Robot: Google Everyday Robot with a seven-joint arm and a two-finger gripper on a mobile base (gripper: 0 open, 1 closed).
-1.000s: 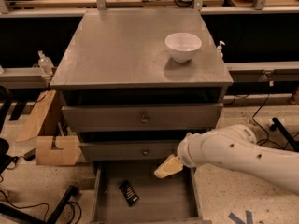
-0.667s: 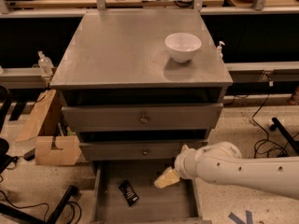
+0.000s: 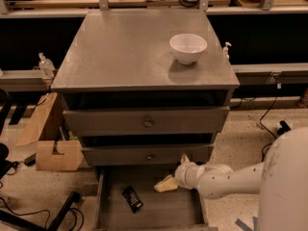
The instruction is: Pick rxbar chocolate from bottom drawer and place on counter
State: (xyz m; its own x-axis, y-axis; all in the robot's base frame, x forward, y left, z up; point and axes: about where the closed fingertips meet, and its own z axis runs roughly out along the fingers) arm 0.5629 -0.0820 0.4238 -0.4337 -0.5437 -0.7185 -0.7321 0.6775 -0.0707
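The rxbar chocolate (image 3: 132, 198), a small black wrapper, lies flat on the left part of the floor of the open bottom drawer (image 3: 166, 213). My gripper (image 3: 175, 171) hangs over the drawer's right half, just below the middle drawer's front and to the right of the bar, apart from it. Its cream fingers (image 3: 166, 184) are spread and hold nothing. The white arm reaches in from the lower right. The counter (image 3: 125, 47) is the grey top slab above.
A white bowl (image 3: 188, 47) stands on the counter's right side. The two upper drawers (image 3: 147, 123) are nearly shut. Cardboard pieces (image 3: 53, 153) and cables lie on the floor at left. Small bottles stand on the side rails.
The arm has dropped and moved left, bringing the gripper lower into the open bottom drawer and closer to the bar. The bar and the bowl have not moved.
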